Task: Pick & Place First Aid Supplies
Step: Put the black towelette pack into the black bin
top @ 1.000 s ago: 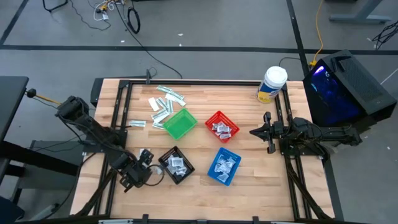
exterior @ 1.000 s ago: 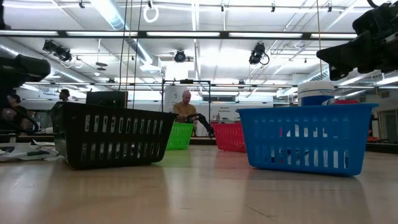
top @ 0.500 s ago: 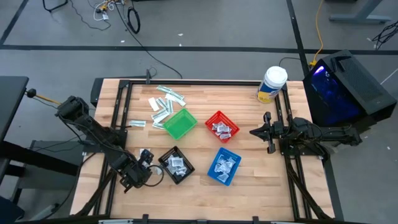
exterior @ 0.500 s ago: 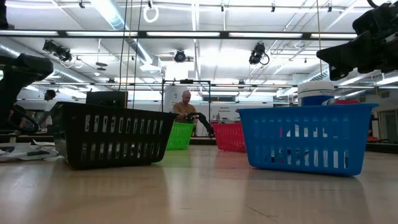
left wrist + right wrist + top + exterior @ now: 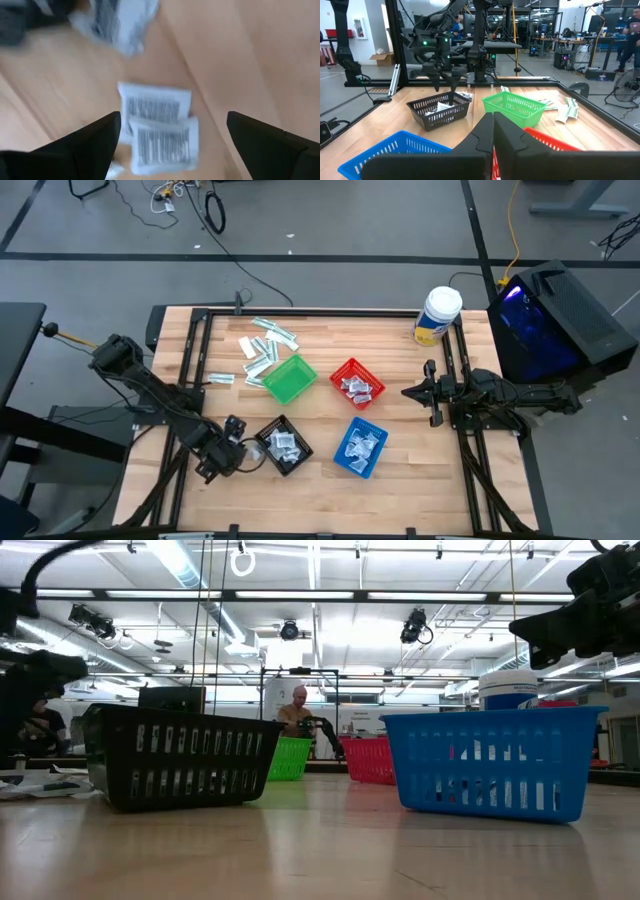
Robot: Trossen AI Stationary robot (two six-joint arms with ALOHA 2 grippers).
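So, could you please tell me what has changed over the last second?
The left claw has shifted slightly toward the black basket, open over white packets on the table, holding nothing. The right claw stayed shut in place; the baskets and loose strips have not moved.

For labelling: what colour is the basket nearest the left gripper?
Black basket, clearest in the high view.

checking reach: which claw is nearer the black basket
Left. The left claw hangs open right beside the black basket, at its left edge. The right claw is shut, far across the table past the red basket.
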